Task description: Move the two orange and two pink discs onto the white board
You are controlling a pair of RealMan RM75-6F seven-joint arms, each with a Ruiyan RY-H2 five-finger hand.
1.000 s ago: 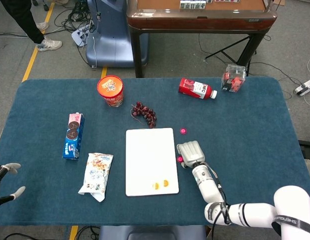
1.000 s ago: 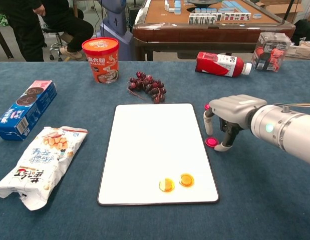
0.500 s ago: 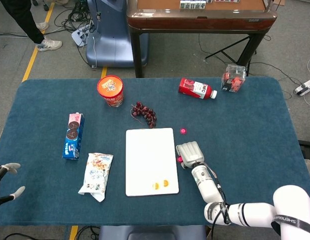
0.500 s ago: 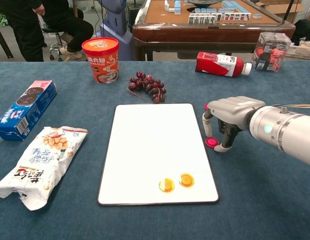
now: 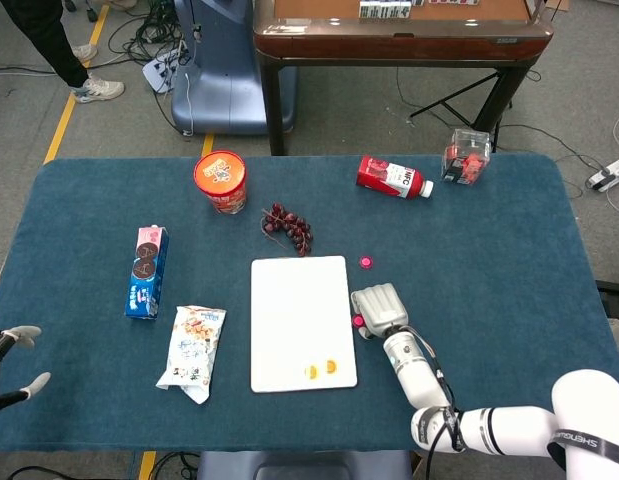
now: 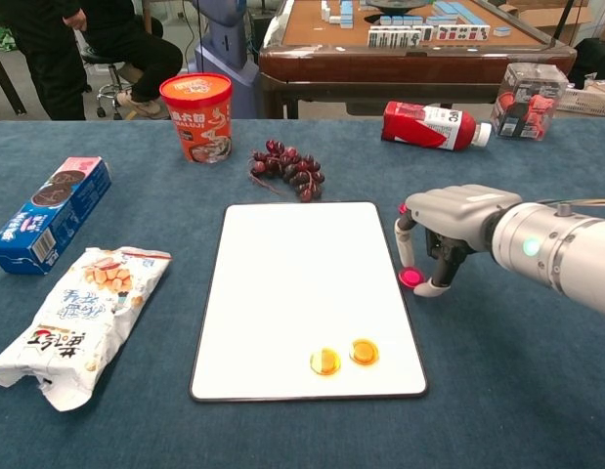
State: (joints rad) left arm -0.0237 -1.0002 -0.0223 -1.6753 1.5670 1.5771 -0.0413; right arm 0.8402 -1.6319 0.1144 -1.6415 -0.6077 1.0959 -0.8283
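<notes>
Where the head view looks down, a dark blue cloth table [image 5: 489,230] stands on grey floor strewn with cables, a wooden table [image 5: 399,30] beyond it. On the cloth the white board [image 5: 302,320] lies with its long axis running away from the robot, two orange discs [image 5: 321,369] side by side near its close edge. One pink disc [image 5: 366,262] sits apart beyond the board's far right corner. At the left edge the left hand [image 5: 11,360] shows fingers spread, holding nothing. From the chest view, the right hand [image 6: 449,227] arches fingers-down just right of the board, fingertips around a second pink disc [image 6: 410,277]; whether it grips is unclear.
</notes>
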